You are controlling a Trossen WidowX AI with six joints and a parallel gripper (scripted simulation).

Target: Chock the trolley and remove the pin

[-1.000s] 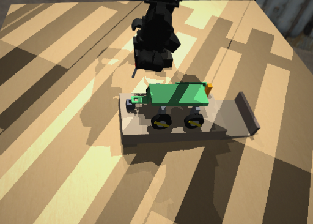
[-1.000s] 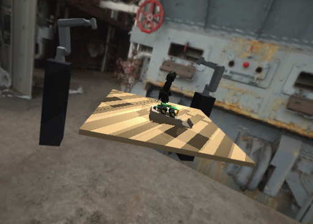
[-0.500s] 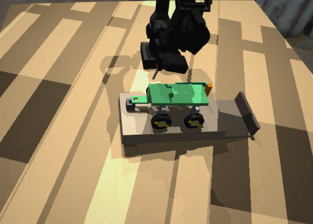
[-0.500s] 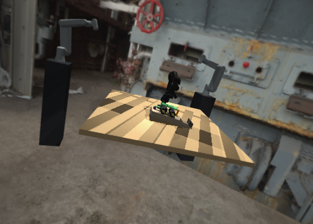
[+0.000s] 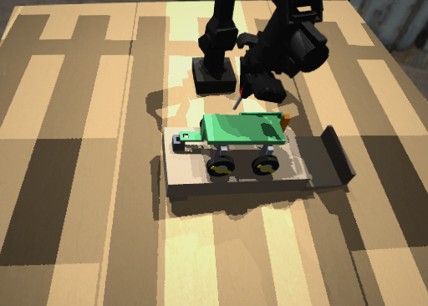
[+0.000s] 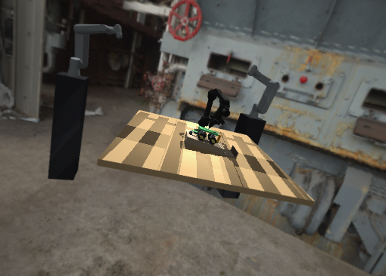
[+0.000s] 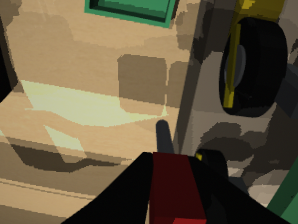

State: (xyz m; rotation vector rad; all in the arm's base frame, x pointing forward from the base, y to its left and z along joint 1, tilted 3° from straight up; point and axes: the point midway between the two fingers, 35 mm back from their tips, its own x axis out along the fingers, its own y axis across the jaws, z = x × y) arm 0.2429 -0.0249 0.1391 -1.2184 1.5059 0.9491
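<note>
My gripper (image 5: 242, 89) (image 7: 167, 163) is shut on the stop pin, whose red head (image 7: 176, 187) is between the fingers. Its grey shaft (image 5: 237, 102) (image 7: 164, 136) points down, free in the air behind the trolley. The green trolley (image 5: 242, 129) (image 6: 207, 130) stands on the ramp (image 5: 185, 169) (image 6: 203, 145). The bracket (image 5: 178, 143) at the uphill end has no pin in it. The chock's orange handle (image 5: 285, 122) rises at the trolley's downhill end; its yellow body (image 7: 260, 7) shows close against a far-side wheel (image 7: 260, 65). Its base is hidden. The green tray (image 7: 127, 19) lies beside the ramp in the wrist view.
A dark end board (image 5: 338, 154) (image 6: 234, 151) stands at the ramp's low end. The arm's black base (image 5: 215, 76) is behind the ramp. In the wrist view a second wheel (image 7: 215, 161) is just right of the fingers. The tray is not clearly visible in the top and exterior views.
</note>
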